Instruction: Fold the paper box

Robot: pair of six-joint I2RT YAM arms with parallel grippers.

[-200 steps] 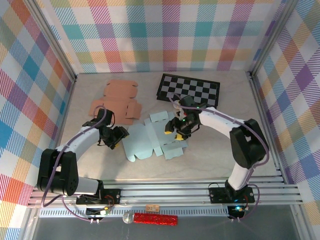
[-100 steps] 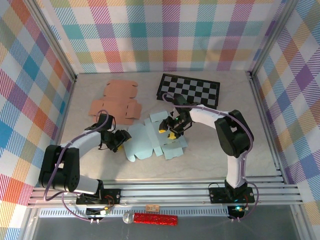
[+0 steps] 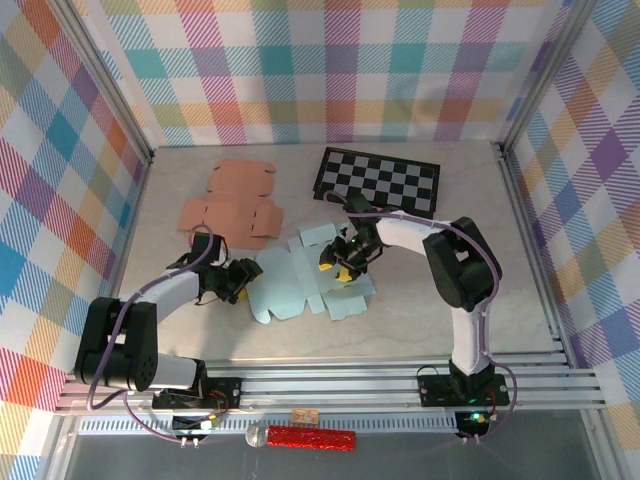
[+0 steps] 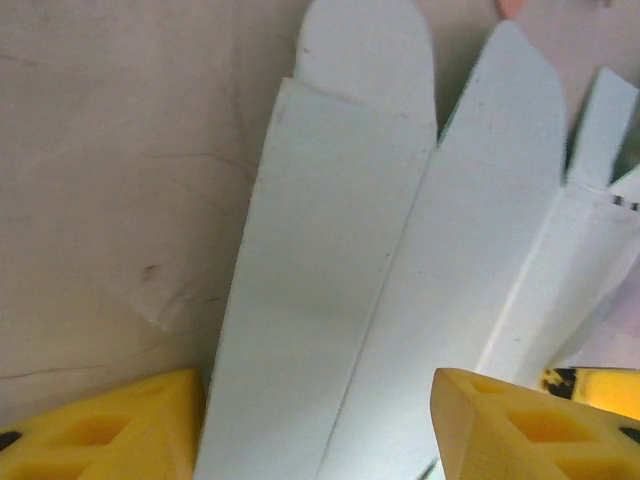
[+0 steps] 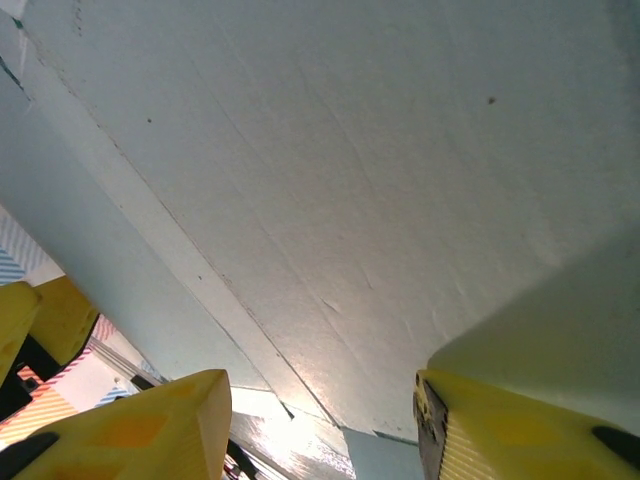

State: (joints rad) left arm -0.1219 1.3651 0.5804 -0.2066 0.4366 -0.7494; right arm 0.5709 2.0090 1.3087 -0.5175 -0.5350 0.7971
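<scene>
Paper box [image 3: 297, 283]: pale blue blank lying flat and unfolded on the table [image 3: 440, 310]. From the top we flank it, left gripper [image 3: 238, 278] at its left edge, right gripper [image 3: 340, 262] over its right flaps.
Left wrist: fingers spread astride a panel, probably to lift it.
Right wrist: fingers spread close against a panel, nothing pinched.

The right gripper [image 3: 337, 266] now sits farther toward 8 o'clock than a second ago, over the middle panels of the blue paper box [image 3: 290, 285]. That arm's elbow is swung in toward 9 o'clock and stands more sharply folded. The left gripper [image 3: 238, 280] is a little farther toward 4 o'clock, closer to the box's 9 o'clock edge.
</scene>
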